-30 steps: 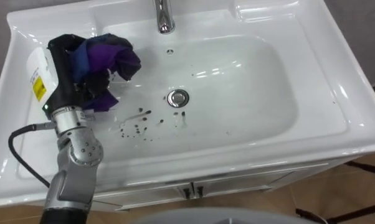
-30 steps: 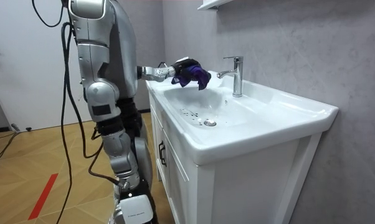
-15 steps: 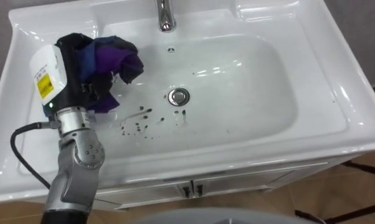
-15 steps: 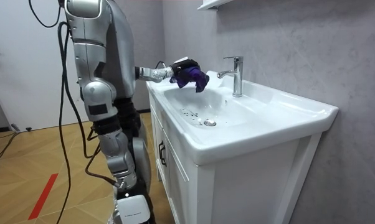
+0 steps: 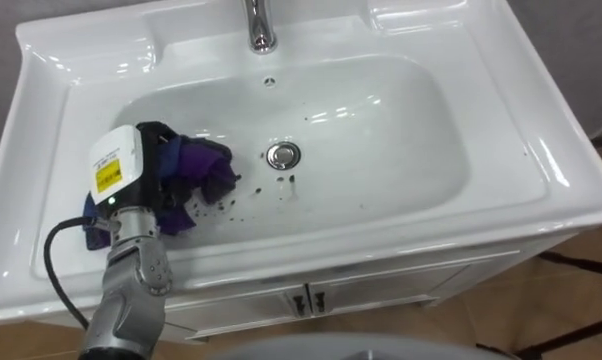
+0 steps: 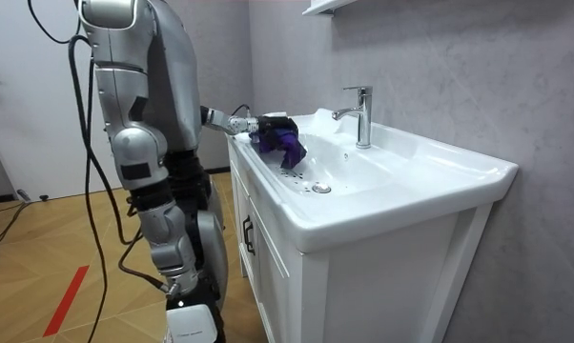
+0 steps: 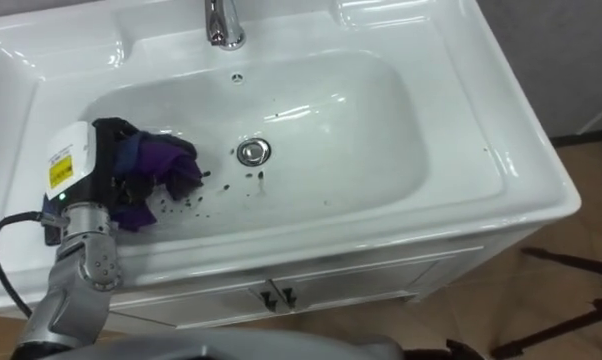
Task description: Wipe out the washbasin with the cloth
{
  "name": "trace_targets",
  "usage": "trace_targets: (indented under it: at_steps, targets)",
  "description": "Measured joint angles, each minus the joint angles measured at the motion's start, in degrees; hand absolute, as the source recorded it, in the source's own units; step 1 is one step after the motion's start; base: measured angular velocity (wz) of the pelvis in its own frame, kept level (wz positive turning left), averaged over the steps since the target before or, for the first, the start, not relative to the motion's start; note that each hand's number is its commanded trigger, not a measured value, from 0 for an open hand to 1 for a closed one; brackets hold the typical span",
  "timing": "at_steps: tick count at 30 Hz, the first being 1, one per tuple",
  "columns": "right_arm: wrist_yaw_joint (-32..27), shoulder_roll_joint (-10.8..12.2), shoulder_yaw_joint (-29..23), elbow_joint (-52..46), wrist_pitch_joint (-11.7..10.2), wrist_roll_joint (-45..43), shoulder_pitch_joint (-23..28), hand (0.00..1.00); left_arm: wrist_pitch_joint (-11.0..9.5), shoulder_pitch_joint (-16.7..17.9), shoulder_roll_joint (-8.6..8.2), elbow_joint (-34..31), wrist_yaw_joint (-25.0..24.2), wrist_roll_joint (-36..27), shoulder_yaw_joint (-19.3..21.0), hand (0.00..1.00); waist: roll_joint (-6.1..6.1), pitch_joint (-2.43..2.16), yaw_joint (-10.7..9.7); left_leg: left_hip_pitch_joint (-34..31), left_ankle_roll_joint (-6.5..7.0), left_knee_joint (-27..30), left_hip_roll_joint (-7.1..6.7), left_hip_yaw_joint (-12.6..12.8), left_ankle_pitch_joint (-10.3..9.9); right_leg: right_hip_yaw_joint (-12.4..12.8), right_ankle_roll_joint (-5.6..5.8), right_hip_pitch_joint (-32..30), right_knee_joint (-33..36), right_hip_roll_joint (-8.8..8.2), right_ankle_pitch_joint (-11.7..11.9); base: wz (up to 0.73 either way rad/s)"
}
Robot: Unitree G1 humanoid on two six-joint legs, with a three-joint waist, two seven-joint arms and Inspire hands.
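**Cloth is coming down onto the basin floor**

The left hand (image 5: 147, 168) is now sitting low inside the basin (image 5: 411, 130), having dropped from its raised spot over the far left corner a second ago. Its fingers are curling round the bunched purple and blue cloth (image 5: 205, 168), gripping it rather than lying flat on it. The cloth is pressing against the white floor of the bowl on the left side, just left of the drain (image 5: 282, 155). Part of it is trailing toward the near left wall.

The dark specks (image 5: 233, 204) that lay bare beside the drain are now partly covered by the cloth's right edge. A few are showing just near of the drain and to its left. The faucet (image 5: 258, 26) is standing at the far rim, well apart from the hand.

In the room view the robot is standing at the front of the vanity, its arm angling down into the bowl.

This probably means the approach is over and the wiping itself is beginning. The dirt still looks largely in place, so most of the task seems to remain. A sweep to the right across the drain area appears to be what the specks are calling for.
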Motion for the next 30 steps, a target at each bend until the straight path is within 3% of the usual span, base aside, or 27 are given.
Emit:
trace_targets:
  at_steps: [8,24,30]
  targets:
    - [-0.44,-0.21,0.02,-0.19,0.47,-0.10,0.06,0.00,1.62,-1.79,0.34,4.12,-3.68,1.21,0.01,1.00,0.04,0.33,0.00,0.39,0.00,-0.09,0.06,0.48,0.00,0.20,0.02,0.22,0.00,0.02,0.06,-0.02]
    - [-0.47,-0.57,0.44,-1.16,1.63,0.65,-0.10,0.00,3.47,-2.94,0.40,5.79,-8.26,2.29,-0.46,1.00,0.15,0.27,0.09,0.62,0.00,-0.15,0.09,0.67,0.00,0.47,0.02,0.18,0.03,0.07,0.06,0.00]
    - [-0.29,-0.73,1.67,-1.77,1.60,1.43,-0.55,0.00,3.31,-5.87,2.36,9.71,-11.68,-3.58,-3.98,1.00,0.18,0.25,-0.91,0.66,0.00,-0.13,0.12,0.77,0.00,0.55,0.02,0.18,0.26,0.05,0.06,0.00]
